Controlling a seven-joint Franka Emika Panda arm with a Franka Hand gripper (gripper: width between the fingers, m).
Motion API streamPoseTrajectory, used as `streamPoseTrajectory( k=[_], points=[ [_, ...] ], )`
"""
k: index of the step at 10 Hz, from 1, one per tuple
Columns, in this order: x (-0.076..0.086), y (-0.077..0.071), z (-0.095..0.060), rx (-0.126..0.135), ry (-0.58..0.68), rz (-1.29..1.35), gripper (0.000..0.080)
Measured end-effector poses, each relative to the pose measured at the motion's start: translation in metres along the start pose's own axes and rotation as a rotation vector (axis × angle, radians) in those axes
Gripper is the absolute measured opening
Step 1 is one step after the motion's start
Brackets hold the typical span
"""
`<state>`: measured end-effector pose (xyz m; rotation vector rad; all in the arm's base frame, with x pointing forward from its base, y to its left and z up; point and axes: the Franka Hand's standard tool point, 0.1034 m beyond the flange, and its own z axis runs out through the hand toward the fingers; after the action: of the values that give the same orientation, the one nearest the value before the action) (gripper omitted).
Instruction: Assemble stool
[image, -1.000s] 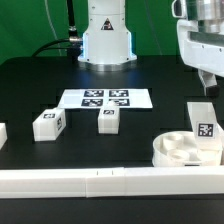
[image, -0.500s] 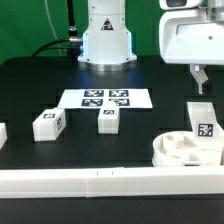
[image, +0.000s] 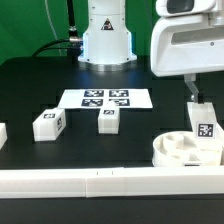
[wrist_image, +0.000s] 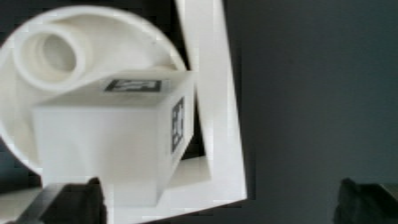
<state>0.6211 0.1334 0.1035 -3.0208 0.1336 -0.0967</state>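
– Near the tabletop's (image: 30, 85) corner at the exterior view's right, by the edge closest to that camera, lies the round seat (image: 178, 152). An upright leg (image: 205, 125) stands on it, with a tag facing the camera. Does the wrist view agree?

– It does, from closer. Seen from above, the upright leg (wrist_image: 111, 135) covers part of the seat (wrist_image: 54, 30), and a round socket (wrist_image: 80, 55) shows open beside it. Neither view tells me whether the leg's foot sits in a socket. A long white rail (wrist_image: 210, 90) runs just beside the seat.

– And the gripper (wrist_image: 221, 200)?

– Only the wrist view settles that. Its two dark fingertips (wrist_image: 68, 200) stand wide apart at either side of the picture, and nothing is clamped between them. The upright leg lies below them. The exterior view shows a single finger (image: 193, 92) hanging under the white wrist housing (image: 190, 45), just above the upright leg.

– What does the wrist view miss?

– Everything away from that corner. The exterior view has the marker board (image: 104, 98) at the middle of the tabletop. Two loose legs (image: 47, 123) lie just on its near side, well apart from the seat. A white rail (image: 90, 182) lines the near edge, and the arm's base (image: 107, 35) stands at the far edge.
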Motion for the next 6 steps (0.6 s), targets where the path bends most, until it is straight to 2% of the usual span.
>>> streamPoseTrajectory(
  k=[4,6],
  points=[
    [0.002,0.003,0.001,-0.009,0.001,-0.268,0.0649],
    [0.003,0.011,0.003,-0.02,-0.005,-0.53,0.0649]
  ],
)
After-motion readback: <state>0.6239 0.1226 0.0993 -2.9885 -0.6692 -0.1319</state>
